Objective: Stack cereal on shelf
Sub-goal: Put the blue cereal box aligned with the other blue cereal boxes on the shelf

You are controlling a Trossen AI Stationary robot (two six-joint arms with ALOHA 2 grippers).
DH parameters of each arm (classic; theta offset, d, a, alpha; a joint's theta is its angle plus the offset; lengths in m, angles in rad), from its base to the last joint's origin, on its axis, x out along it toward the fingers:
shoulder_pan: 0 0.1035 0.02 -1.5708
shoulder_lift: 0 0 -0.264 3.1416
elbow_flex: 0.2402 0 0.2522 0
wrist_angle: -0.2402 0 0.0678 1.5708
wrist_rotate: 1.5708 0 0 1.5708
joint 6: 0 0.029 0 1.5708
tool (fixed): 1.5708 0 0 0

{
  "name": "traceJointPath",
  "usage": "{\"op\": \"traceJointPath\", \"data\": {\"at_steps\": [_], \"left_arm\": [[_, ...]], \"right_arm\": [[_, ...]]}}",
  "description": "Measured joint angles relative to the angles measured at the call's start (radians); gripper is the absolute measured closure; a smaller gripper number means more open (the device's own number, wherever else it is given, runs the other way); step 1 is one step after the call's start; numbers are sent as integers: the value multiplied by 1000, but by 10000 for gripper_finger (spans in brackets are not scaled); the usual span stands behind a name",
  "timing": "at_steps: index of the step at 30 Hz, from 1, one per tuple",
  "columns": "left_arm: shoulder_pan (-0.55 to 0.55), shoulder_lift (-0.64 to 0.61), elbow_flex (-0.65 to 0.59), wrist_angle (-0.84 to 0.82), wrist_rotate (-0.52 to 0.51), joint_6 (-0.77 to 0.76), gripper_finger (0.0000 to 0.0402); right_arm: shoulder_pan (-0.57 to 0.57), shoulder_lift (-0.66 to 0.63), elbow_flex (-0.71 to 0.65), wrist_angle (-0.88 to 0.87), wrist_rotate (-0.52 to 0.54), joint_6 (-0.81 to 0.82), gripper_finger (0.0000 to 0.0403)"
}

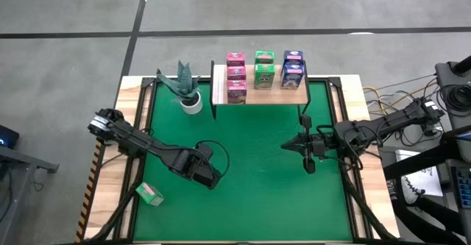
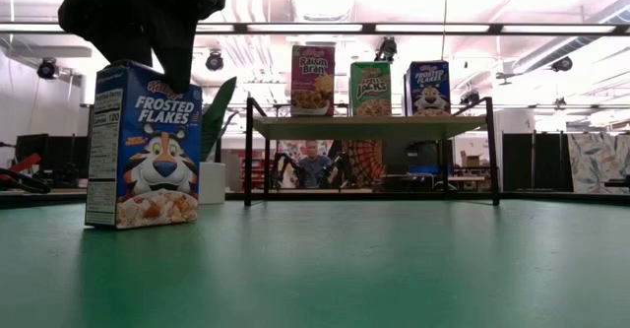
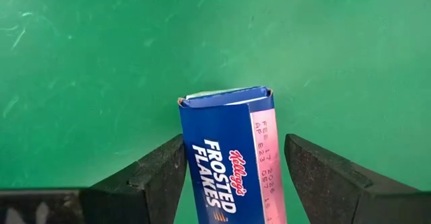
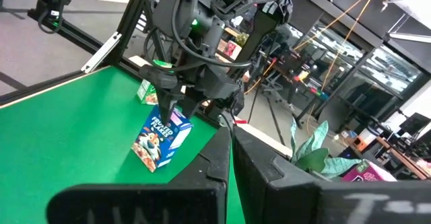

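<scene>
A blue Frosted Flakes box stands upright on its bottom end on the green mat. My left gripper is open and comes down over it from above, one finger on each side of its top end. In the high view the left gripper hides the box. The shelf at the far edge carries a pink stack, a green stack and a blue stack. A green box stands upright near the near-left corner. My right gripper is shut and hovers right of centre. My left gripper straddles the blue box's top end from above, pointing down. A gap of mat shows between one finger and the box's side. The other finger stands right at the box's edge; I cannot tell whether it touches.
A potted plant stands left of the shelf at the far edge. The shelf's black legs and end posts rise from the mat. Open mat lies between the arms and toward the near edge. A person shows beyond the table.
</scene>
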Motion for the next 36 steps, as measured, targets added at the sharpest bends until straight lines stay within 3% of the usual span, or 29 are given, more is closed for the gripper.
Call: {"op": "traceJointPath", "data": {"at_steps": [19,29,36], "left_arm": [[-2,0,-2,-3,-12,0,172],[-3,0,-8,-3,-12,0,251],[-2,-3,5,-5,-12,34,259]], "right_arm": [[0,0,-1,0,1,1,394],[0,0,-2,0,1,5,394],[0,-11,-2,-3,2,5,394]]}}
